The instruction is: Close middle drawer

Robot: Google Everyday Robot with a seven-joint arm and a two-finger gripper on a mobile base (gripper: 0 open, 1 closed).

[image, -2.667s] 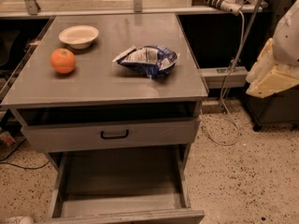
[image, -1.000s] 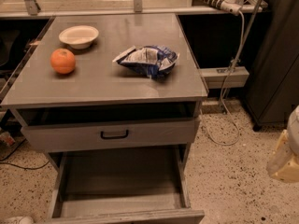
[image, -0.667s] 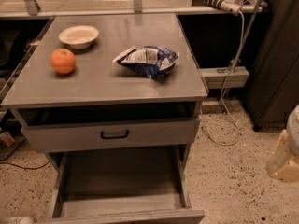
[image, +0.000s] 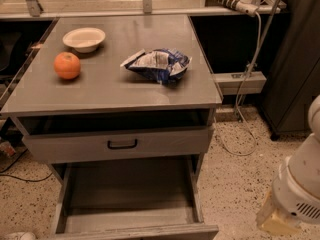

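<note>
Grey middle drawer [image: 130, 201] stands pulled out; gripper [image: 272, 223] low right, apart.

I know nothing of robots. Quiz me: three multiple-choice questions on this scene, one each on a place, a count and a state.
1. Where is the orange? A on a shelf; B on the cabinet top, left of the chip bag; C on a chair.
2. How many things lie on that top? A one; B five; C three.
3. The middle drawer is: A pulled far out; B shut; C removed.
Answers: B, it sits left of the bag; C, bowl, orange, bag; A, it gapes empty, the gripper low right, apart from it.
</note>
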